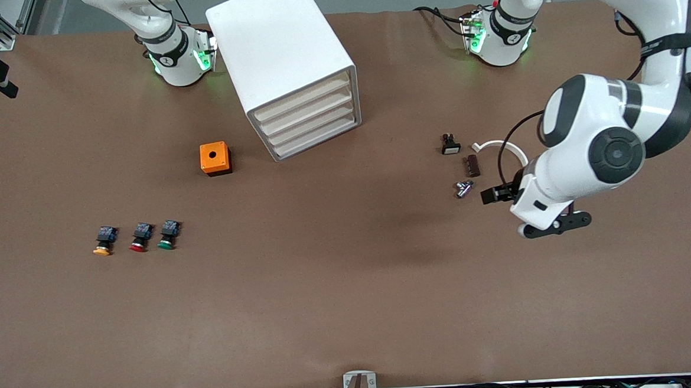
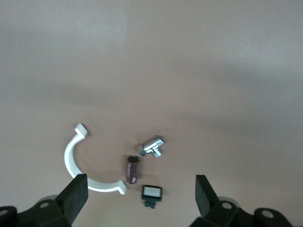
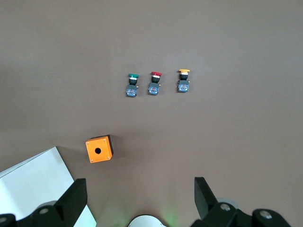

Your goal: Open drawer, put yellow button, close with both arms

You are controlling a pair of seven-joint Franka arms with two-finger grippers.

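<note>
The yellow button point(image 1: 103, 240) is seen at the right arm's end of the table, beside red point(image 1: 140, 236) and green buttons point(image 1: 168, 234); an orange box point(image 1: 215, 158) lies between them and the cabinet point(image 1: 287, 67), whose top drawer point(image 1: 304, 98) is closed. The left gripper point(image 2: 141, 195) is held wide over small parts: a white clamp point(image 2: 75, 162), a metal fitting point(image 2: 153, 146). The right gripper point(image 3: 140, 194) is spread wide, partly seen in the front view.

Closed drawer point(image 1: 304, 99) topping white cabinet point(image 1: 282, 49). Yellow button point(image 1: 104, 241) in row beside red button point(image 1: 141, 238), green button point(image 1: 169, 235). Left gripper point(image 1: 551, 224) hovering near small parts, apparently open.
</note>
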